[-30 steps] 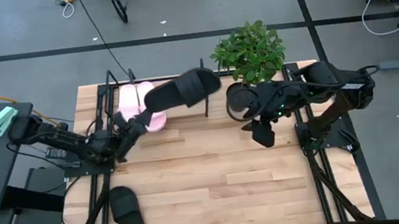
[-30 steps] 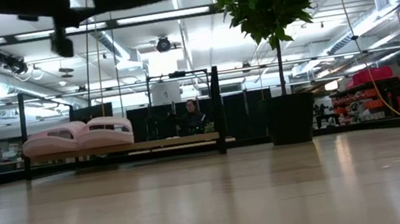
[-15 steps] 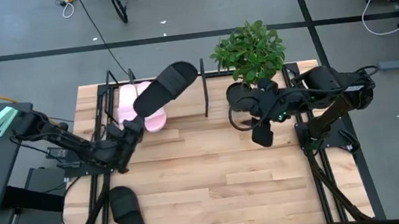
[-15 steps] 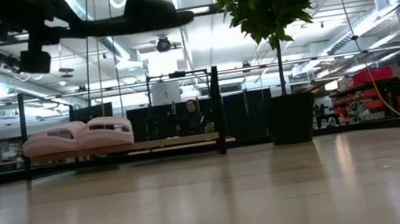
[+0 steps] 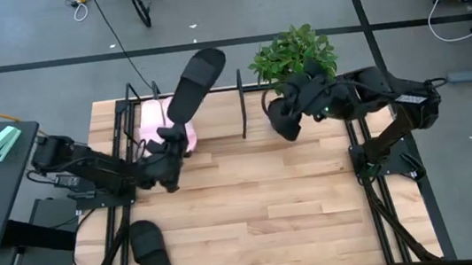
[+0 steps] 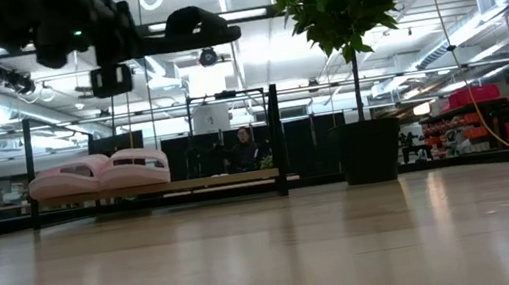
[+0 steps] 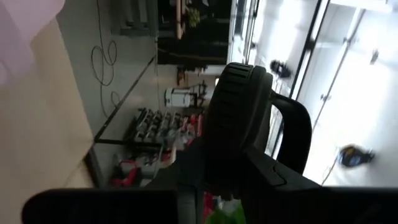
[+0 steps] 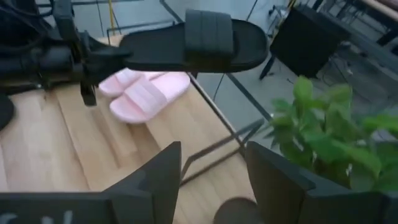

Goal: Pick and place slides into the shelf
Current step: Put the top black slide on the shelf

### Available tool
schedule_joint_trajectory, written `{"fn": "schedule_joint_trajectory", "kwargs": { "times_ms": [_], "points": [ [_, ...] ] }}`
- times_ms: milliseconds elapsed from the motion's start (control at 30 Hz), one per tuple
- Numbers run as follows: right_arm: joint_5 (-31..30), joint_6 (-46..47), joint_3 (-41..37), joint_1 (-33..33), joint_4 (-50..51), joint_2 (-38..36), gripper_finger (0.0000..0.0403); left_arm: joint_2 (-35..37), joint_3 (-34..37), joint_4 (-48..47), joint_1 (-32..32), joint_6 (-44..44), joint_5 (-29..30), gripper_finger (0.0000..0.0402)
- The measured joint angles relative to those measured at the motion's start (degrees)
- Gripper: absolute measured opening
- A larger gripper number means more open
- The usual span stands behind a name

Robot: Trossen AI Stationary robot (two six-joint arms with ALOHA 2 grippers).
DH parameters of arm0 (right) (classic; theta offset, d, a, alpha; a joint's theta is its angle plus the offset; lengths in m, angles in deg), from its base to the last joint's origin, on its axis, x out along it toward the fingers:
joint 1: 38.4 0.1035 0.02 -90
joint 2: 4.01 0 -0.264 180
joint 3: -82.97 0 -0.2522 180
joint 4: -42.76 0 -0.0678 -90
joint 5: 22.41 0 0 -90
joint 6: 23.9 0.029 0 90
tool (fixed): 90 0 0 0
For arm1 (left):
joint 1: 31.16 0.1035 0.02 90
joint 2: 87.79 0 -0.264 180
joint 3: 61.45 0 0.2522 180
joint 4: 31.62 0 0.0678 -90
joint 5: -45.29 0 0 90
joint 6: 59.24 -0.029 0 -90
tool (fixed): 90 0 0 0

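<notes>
Far left there's a dark side table with a mint-green object (image 5: 5, 141) on it, just off the wooden table (image 5: 254, 211). A second black slide (image 5: 152, 256) lies flat near the table's front left corner, well apart from both arms. The left gripper (image 5: 169, 149) is clamped on the heel end of a black slide (image 5: 195, 82), holding it up in the air so the toe sticks out over the shelf (image 5: 242, 105). Two pink slides (image 5: 168, 122) sit side by side on the shelf's left part, right under the raised one. The shelf's upright post stands just right of it. Then a potted plant (image 5: 294, 54), and the right gripper (image 5: 287, 122) hovering beside it, fingers apart and holding nothing.
</notes>
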Motion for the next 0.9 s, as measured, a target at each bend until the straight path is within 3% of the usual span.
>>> {"fn": "schedule_joint_trajectory", "kwargs": {
  "times_ms": [300,467,667,900],
  "points": [
    [3.0,-3.3,0.0,-3.7,-7.4,0.2,0.0185,-3.0,-2.5,0.0,1.0,1.4,0.0,0.0068],
    [10.7,-4.7,0.0,-6.7,-14.8,2.0,0.0185,-2.9,-2.5,0.1,-1.3,3.8,0.1,0.007],
    [20.4,-6.5,0.0,-14.9,-22.0,3.9,0.0186,-2.9,-2.5,1.0,-4.3,4.9,0.1,0.0067],
    [31.0,4.1,0.0,-24.4,-30.8,4.3,0.0186,-2.9,-2.5,2.3,-5.4,8.7,0.0,0.0069]
  ]
}}
